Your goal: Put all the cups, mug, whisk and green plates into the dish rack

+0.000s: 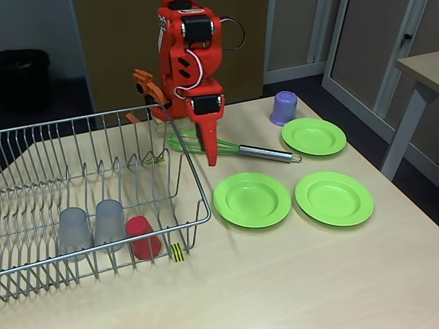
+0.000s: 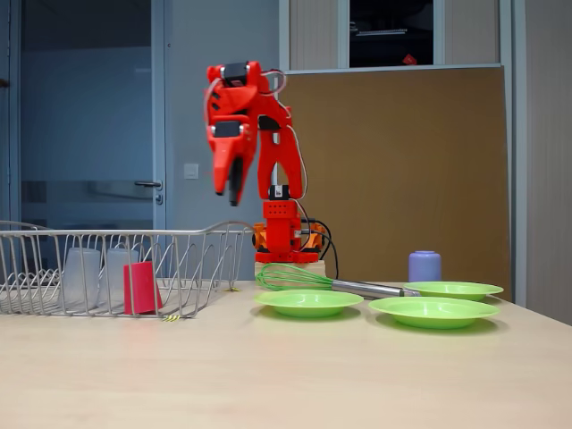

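Your gripper (image 1: pixel 210 159) hangs in the air with its fingers pointing down, above the whisk (image 1: pixel 233 147) and clear of it; in the other fixed view the gripper (image 2: pixel 232 192) sits well above the table (image 2: pixel 357 375), beside the right end of the dish rack (image 2: pixel 116 234). You hold nothing, and the fingers are part open, with a gap between them. The whisk lies flat on the table (image 1: pixel 288 274) just right of the rack, its green wires toward the arm's base and its steel handle pointing right, toward the farthest plate. The dish rack (image 1: pixel 199 195) fills the left side of the table, and in its front row you have two grey cups (image 1: pixel 74 231) (image 1: pixel 109 222) standing mouth down side by side, with the red cup (image 1: pixel 144 238) standing just to their right, near the striped tag (image 1: pixel 178 253). Three green plates lie flat on the table right of the rack: one nearest the rack (image 1: pixel 252 199), one beside it to the right (image 1: pixel 334 198), and one farther back (image 1: pixel 313 136). The purple mug (image 1: pixel 284 107) stands upside down just behind that far plate, close to its rim.
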You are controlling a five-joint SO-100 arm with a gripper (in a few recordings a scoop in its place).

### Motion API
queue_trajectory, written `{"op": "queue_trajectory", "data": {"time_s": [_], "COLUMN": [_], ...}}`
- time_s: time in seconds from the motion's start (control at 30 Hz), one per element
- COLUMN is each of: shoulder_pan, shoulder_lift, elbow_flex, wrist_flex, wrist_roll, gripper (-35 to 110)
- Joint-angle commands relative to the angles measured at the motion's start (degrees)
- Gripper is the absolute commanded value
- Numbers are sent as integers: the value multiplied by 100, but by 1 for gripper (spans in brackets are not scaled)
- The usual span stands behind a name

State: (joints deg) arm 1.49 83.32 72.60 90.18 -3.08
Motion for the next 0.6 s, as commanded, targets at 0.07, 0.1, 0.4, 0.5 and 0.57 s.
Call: {"op": "queue_trajectory", "data": {"time_s": [0.07,0.1,0.4,0.5,0.57], "shoulder_pan": [-1318,-1573,-3797,-4500,-4948], "shoulder_lift": [1081,1169,1881,1881,1758], "elbow_flex": [1556,1740,3208,3234,3076], "wrist_flex": [-1301,-1468,-2276,-2162,-1978], "wrist_roll": [1573,1898,4641,6170,7189], "gripper": [25,25,39,40,42]}}
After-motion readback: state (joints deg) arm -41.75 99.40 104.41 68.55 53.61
